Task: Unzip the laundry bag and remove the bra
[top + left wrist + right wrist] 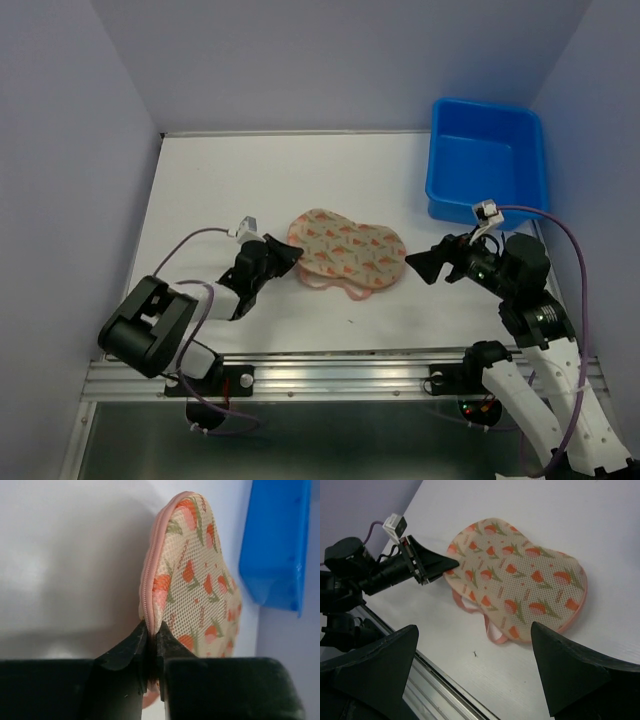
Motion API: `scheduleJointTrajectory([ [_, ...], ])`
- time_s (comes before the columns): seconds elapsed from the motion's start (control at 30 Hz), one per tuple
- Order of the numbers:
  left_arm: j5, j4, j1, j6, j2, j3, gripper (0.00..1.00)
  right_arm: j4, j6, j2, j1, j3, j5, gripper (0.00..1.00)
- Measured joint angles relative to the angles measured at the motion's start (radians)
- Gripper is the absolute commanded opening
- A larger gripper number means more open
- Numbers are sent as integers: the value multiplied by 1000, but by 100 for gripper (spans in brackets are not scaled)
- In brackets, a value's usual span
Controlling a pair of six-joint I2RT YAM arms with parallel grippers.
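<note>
At mid-frame in the top view, the laundry bag (347, 250) lay flat on the table (230, 180), its pink zip (149, 570) closed where it showed; no bra was visible. Your left gripper (292, 257) was clamped on the bag's left rim. Your right gripper (420, 264) gaped wide, near the right lobe but apart. With nothing anchoring that lobe, a pull could drag the bag, or the thin rim could slip free.

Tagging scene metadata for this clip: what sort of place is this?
Probably a lab robot test cell. A white table is boxed in by lavender panels, an aluminium rail at its near edge carries the arm mounts, and the props are a blue tub and a laundry bag.
</note>
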Motion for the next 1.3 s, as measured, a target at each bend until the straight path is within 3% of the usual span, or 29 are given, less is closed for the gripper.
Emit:
scheduleJointTrajectory([
  [0.03, -17, -1, -32, -35, -42, -55, 63, 8, 12, 8, 0, -13, -7, 100],
  [0.13, -49, -64, -113, -95, -164, -167, 89, 43, 37, 41, 0, -42, -23, 100],
  [0.2, -55, -160, -143, -100, -253, -187, 98, 60, 46, 76, 0, -53, -31, 100],
  [0.4, -156, -610, -167, 16, -666, -78, 99, 78, 72, 192, 0, -93, -29, 100],
  [0.5, -233, -767, -156, 128, -738, 82, 99, 85, 88, 230, 7, -122, -26, 100],
  [0.63, -236, -827, -103, 311, -597, 311, 99, 84, 105, 279, 40, -147, 2, 97],
  [0.7, -198, -837, -90, 396, -449, 444, 97, 85, 112, 302, 61, -148, 16, 95],
  [0.77, -150, -833, -91, 428, -345, 500, 91, 85, 117, 331, 85, -149, 40, 92],
  [0.83, -104, -830, -103, 432, -264, 488, 84, 87, 120, 355, 100, -154, 70, 90],
  [1.03, 0, -774, -208, 313, -275, 246, 81, 132, 129, 429, 141, -212, 118, 83],
  [1.17, 30, -700, -253, 264, -175, 228, 81, 187, 154, 481, 213, -260, 145, 80],
  [1.3, -10, -680, -252, 270, -43, 280, 81, 312, 228, 541, 362, -312, 198, 76],
])
